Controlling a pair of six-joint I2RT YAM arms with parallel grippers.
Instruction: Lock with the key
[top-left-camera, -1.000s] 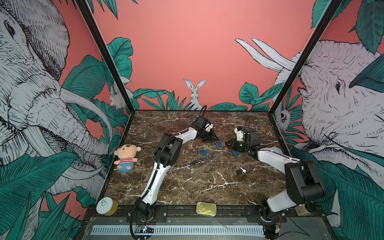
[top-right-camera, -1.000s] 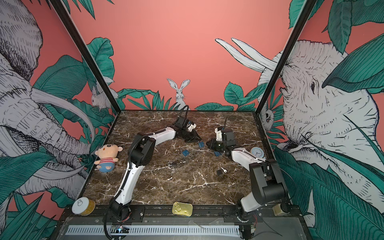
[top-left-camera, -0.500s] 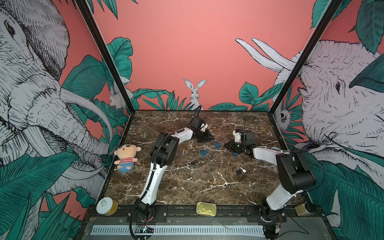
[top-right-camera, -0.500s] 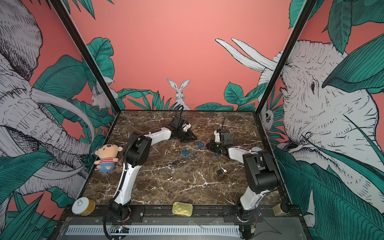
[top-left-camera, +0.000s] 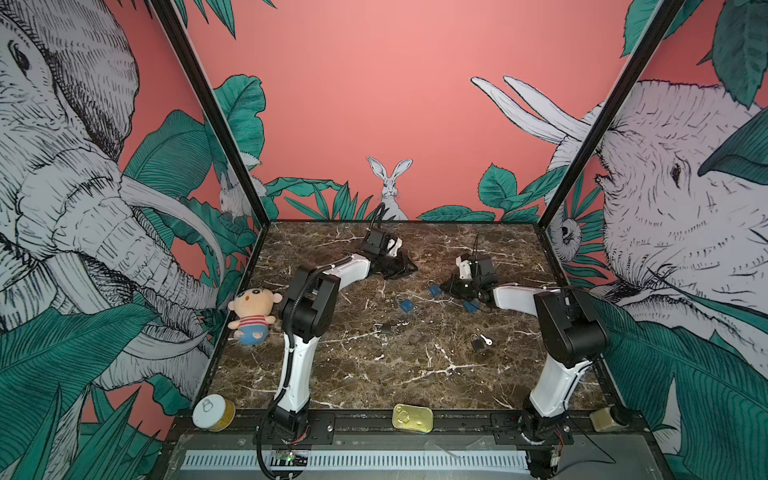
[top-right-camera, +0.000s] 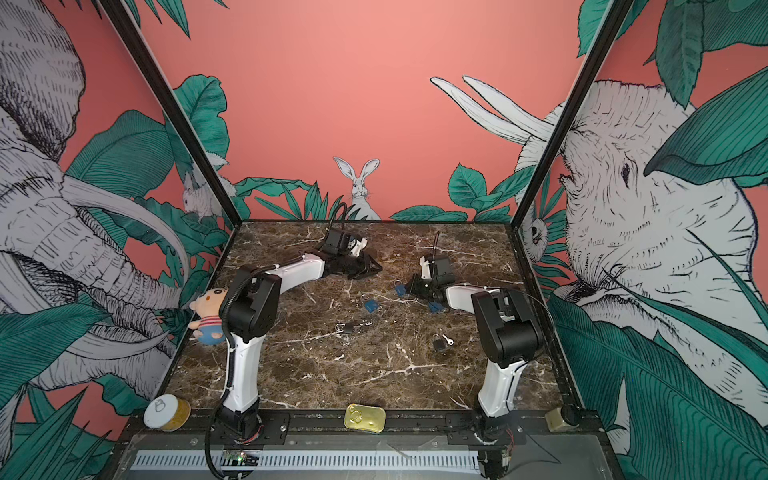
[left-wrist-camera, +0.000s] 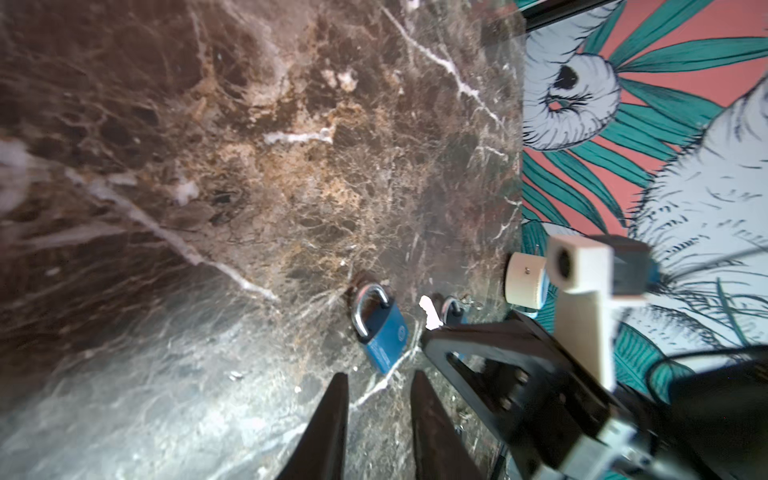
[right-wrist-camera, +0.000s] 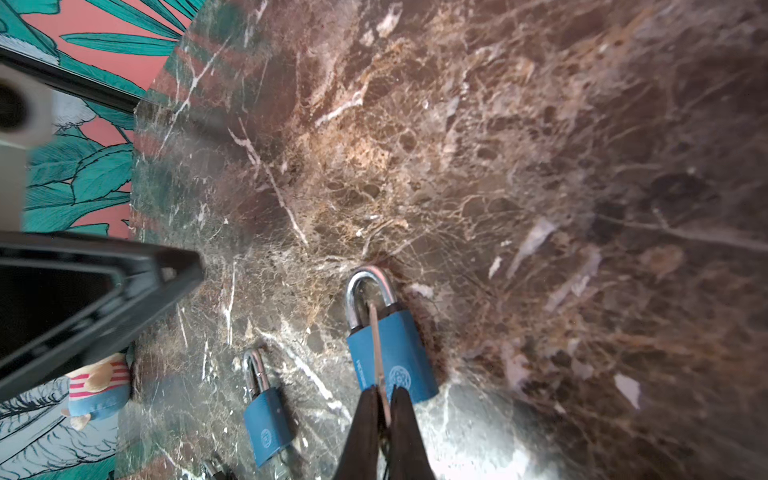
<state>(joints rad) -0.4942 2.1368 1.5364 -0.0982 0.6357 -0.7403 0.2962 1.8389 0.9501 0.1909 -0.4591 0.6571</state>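
Right wrist view: the right tool (right-wrist-camera: 384, 395) is pinching shut on what looks like the key (right-wrist-camera: 375, 340), a thin coppery strip edge-on, reaching over a blue padlock (right-wrist-camera: 411, 353) lying flat on the surface (right-wrist-camera: 540, 166). In a top view that padlock (top-left-camera: 435, 289) is sitting at 9 o'clock of the tool. The left tool (top-left-camera: 411, 270), at 10 o'clock of the padlock, is hovering part-open, empty. Insertion and turning are seemingly remaining undone.
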